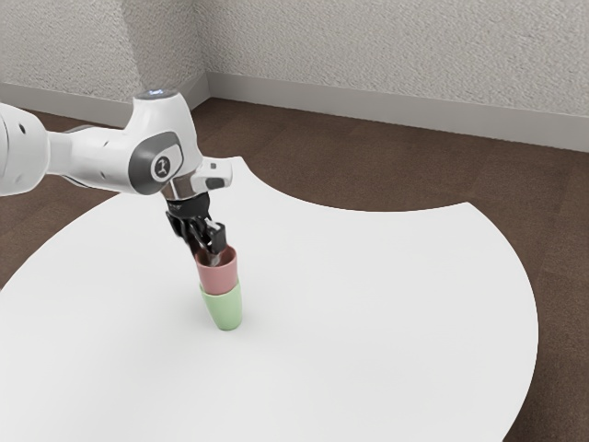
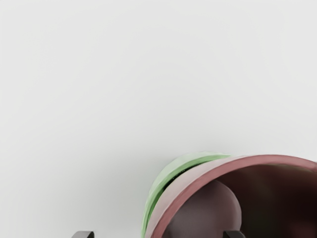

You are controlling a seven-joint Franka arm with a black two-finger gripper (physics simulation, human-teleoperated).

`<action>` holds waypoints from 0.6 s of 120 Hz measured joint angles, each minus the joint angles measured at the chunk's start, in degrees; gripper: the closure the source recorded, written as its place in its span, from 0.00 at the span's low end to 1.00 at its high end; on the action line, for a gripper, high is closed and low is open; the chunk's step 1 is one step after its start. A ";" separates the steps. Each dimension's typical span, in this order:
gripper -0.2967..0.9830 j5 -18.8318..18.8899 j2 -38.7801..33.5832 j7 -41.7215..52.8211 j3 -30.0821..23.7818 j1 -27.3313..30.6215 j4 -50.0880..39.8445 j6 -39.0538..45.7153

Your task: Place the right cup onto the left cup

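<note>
The pink cup (image 1: 218, 278) is stacked upright in the mouth of the green cup (image 1: 225, 311), which stands on the white table. At the pink cup's rim is my gripper (image 1: 206, 250), its fingers apart. In the wrist view the gripper (image 2: 158, 234) straddles the wall of the pink cup (image 2: 267, 159): one fingertip is outside with a gap to the wall, the other is over the cup's opening. The rim of the green cup (image 2: 168, 177) curves around the pink one well below its rim.
The white table (image 1: 368, 304) extends around the stacked cups, with a curved cut-out along its far edge. Beyond it lie the brown floor (image 1: 322, 166) and a textured wall (image 1: 386, 55).
</note>
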 joint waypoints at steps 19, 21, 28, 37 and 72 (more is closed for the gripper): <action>0.37 -0.04 -1.30 0.12 0.00 -0.03 -0.07 0.16; 0.36 -0.04 -1.61 0.14 0.00 -0.03 -0.08 0.12; 0.33 -0.04 -3.02 0.20 -0.04 -0.05 -0.10 -0.11; 0.30 -0.07 -5.09 0.29 -0.12 -0.13 -0.11 -0.79; 0.25 -0.20 -8.25 0.51 -0.98 -0.26 7.09 -7.47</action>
